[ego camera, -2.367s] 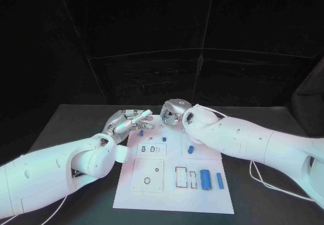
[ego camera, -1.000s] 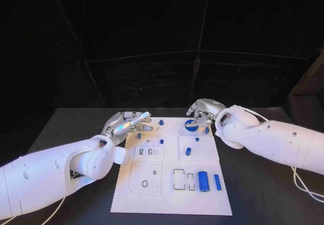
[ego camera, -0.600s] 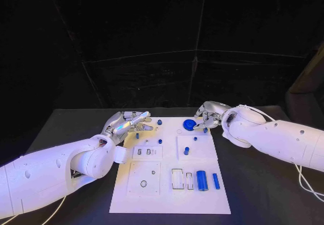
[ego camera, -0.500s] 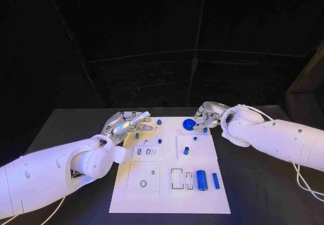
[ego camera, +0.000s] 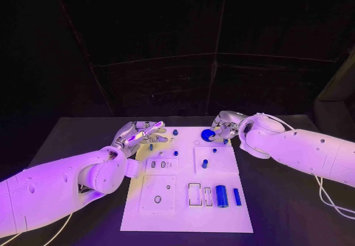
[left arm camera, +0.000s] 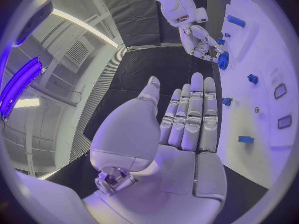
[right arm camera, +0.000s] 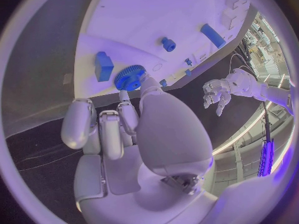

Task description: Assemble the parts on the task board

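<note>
Blue gear (ego camera: 207,135) is pinched by the right hand (ego camera: 225,127) above the task board (ego camera: 185,215).
Small, rigid and apparently light, it is best taken by its toothed rim; the left hand (ego camera: 139,134) is held spread, empty.

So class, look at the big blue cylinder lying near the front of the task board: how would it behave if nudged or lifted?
The big blue cylinder lies on its side on the flat task board, so a sideways nudge would probably roll it. It looks rigid, likely plastic, so probably light. Its smooth surface may slip in metal fingers.
</note>
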{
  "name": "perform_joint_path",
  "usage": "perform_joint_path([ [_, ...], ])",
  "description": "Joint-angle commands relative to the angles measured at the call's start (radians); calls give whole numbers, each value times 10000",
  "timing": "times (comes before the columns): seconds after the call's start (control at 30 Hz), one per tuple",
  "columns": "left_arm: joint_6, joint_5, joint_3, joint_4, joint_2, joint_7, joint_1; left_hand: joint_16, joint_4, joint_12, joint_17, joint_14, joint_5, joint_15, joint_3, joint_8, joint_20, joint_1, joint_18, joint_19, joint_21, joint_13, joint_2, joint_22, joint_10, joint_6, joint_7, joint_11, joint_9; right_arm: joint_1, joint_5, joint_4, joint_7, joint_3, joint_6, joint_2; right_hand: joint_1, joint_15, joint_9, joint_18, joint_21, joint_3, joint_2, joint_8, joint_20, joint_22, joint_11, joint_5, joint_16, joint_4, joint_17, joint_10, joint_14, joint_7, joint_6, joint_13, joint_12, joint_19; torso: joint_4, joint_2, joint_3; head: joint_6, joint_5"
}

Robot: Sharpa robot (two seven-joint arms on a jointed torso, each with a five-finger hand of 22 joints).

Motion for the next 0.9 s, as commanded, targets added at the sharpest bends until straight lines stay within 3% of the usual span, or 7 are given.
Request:
perform_joint_path([
  [0.03,162,-3,4,-13,10,25,13,-48,-48,-38,10,5,-26,58,-35,-66,-12,-13,54,61,-36,-9,53,-11,-42,-14,38,10,-5,25,51,23,113,6,-201,32,-36,102,-4,-218,141,-69,112,54,4,230,12,32,129,-17,953,204,754,19,-2,398,302,142,-16,6,10,64,2],
  [0.17,166,-3,1,-41,16,21,13,-48,-48,-38,10,5,-26,58,-35,-66,-12,-13,54,61,-36,-9,53,-11,-42,-14,38,10,-5,24,31,13,92,6,-201,93,-35,154,-18,-349,565,-117,133,26,43,960,63,18,344,-83,1484,761,844,67,-110,1401,1050,402,-21,1,12,58,-3],
  [0.37,207,-3,-2,-58,54,9,11,-48,-48,-38,10,5,-26,58,-35,-66,-12,-13,54,61,-36,-9,53,-11,-42,-14,38,10,-5,24,-251,-10,-25,7,-154,160,-4,198,-29,-379,681,-153,100,-16,83,1142,108,-45,393,-157,1602,837,858,114,-227,1604,1197,447,5,6,-3,57,-12],
  [0.6,238,-3,-7,-92,83,-3,7,-48,-48,-38,10,5,-26,58,-35,-66,-12,-13,54,61,-36,-9,53,-11,-42,-14,38,10,-5,24,-562,-114,-150,7,-64,282,34,231,-32,-393,739,-155,64,-47,116,1233,142,-123,413,-194,1652,786,863,149,-321,1578,1172,463,6,6,7,13,-8],
  [0.9,261,-3,-18,-110,90,-23,5,-58,-70,-32,27,1,-26,55,-40,-62,-11,-4,57,67,-54,-4,74,-23,-23,4,27,2,1,21,-773,-241,-219,6,94,406,326,254,-4,-397,789,20,282,23,154,1294,153,-134,426,-426,1681,769,860,156,-279,1633,1190,447,0,4,4,-41,-2],
])
